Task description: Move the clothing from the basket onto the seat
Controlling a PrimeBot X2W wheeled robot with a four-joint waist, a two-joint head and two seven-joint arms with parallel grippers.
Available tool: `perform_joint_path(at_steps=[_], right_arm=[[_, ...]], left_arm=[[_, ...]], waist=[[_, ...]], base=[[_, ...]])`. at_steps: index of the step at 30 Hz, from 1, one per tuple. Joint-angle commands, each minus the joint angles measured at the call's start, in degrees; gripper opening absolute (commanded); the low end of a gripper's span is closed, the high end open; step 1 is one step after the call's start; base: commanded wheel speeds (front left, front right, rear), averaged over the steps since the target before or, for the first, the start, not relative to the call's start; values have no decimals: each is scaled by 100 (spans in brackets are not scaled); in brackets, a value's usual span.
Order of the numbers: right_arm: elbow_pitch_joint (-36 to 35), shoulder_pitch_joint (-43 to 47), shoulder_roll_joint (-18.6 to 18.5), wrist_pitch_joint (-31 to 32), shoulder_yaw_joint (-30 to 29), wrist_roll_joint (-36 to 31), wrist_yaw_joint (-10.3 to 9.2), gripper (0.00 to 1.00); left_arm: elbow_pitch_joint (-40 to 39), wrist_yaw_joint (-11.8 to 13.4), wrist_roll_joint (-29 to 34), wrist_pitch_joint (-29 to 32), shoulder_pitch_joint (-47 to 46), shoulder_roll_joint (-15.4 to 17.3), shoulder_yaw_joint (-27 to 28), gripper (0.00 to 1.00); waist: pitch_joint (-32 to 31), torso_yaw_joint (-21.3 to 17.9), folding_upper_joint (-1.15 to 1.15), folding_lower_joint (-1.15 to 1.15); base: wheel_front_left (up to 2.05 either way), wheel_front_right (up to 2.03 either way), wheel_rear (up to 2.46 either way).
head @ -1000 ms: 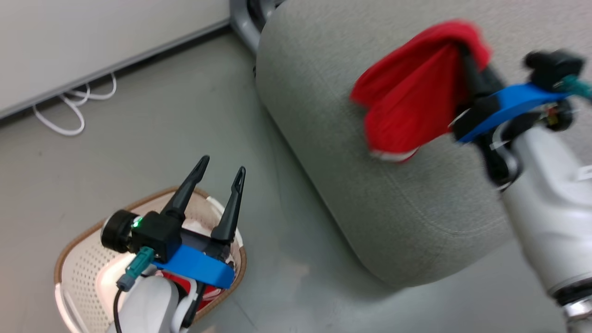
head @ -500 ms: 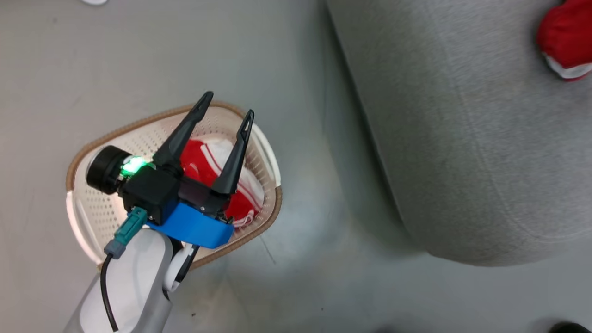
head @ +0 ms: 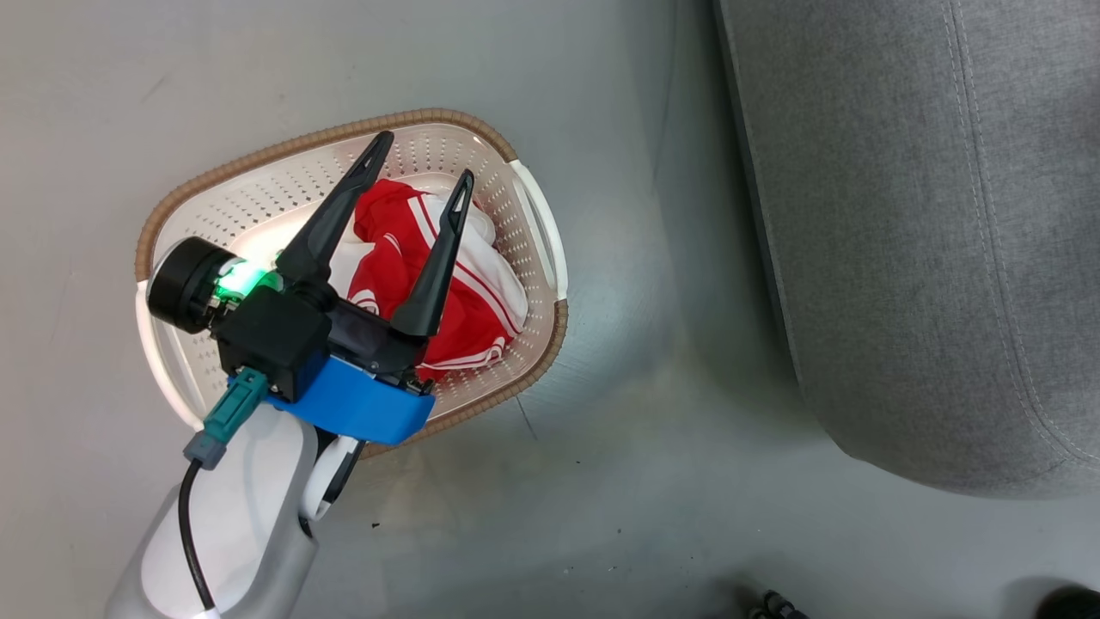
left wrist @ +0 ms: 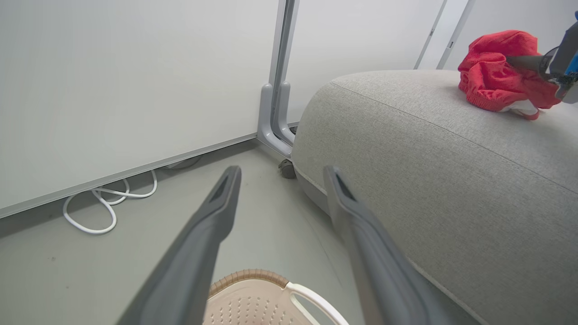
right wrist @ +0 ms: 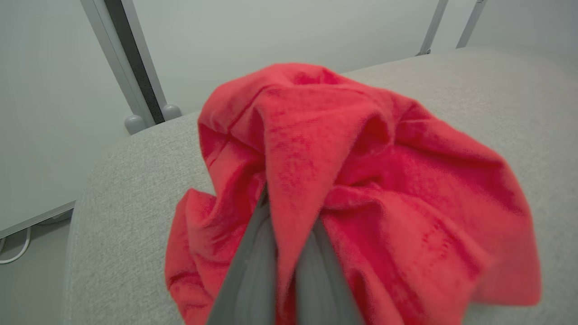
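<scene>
The cream basket (head: 225, 203) with its brown woven rim stands on the floor, left of the grey seat (head: 902, 241). A red garment with white stripes (head: 477, 301) lies crumpled inside it. My left gripper (head: 424, 157) hovers above the basket, open, with nothing between its fingers. In the left wrist view the same gripper (left wrist: 282, 170) points over the basket's (left wrist: 253, 298) far end. A plain red garment (right wrist: 361, 180) rests bunched on the seat (right wrist: 126, 216), and my right gripper (right wrist: 286, 225) is shut on it. The left wrist view shows that garment (left wrist: 492, 76) on the seat (left wrist: 429, 158), held by the right gripper (left wrist: 512, 59).
White wall panels stand behind the seat, with a grey frame post and foot (left wrist: 273, 122) at the seat's corner. A white cable (left wrist: 104, 212) loops on the floor along the wall. Bare grey floor (head: 653, 481) runs between basket and seat.
The head camera has swung down, so the basket sits higher in view and the red garment with the right gripper has left it. The left gripper stays open over the basket.
</scene>
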Motion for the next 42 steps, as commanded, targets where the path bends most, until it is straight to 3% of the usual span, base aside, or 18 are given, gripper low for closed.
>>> perform_joint_path(at_steps=[1, 2, 3, 22, 32, 42], right_arm=[[17, 87, 10, -29, -86, -63, 1, 31], [11, 84, 19, -29, -114, -86, 1, 71], [19, 89, 24, -30, -138, -103, 1, 100], [-44, 428, 111, -30, 53, -450, 1, 100], [-160, 1091, 347, -31, 106, -824, 1, 100], [-795, 2236, 716, -11, 431, -1282, 1, 100]], left_arm=[[18, -9, 12, -30, -122, -13, 23, 100], [28, -9, 12, -30, -129, -20, 25, 100], [37, -9, 15, -30, -136, -27, 23, 100], [262, -9, -128, -30, 60, -256, 96, 100], [544, -9, -323, -30, 577, -533, 373, 100], [1022, -9, -476, -30, 1291, -799, 796, 100]], waist=[[-25, 4, 0, -1], [-36, 3, 0, -1], [-48, 1, 0, -1], [-675, -8, 0, -1], [-1712, 63, 0, -1], [-2918, 322, 0, -1]], base=[[0, 0, 0], [0, 0, 0], [0, 0, 0], [0, 0, 0], [0, 0, 0], [0, 0, 0]])
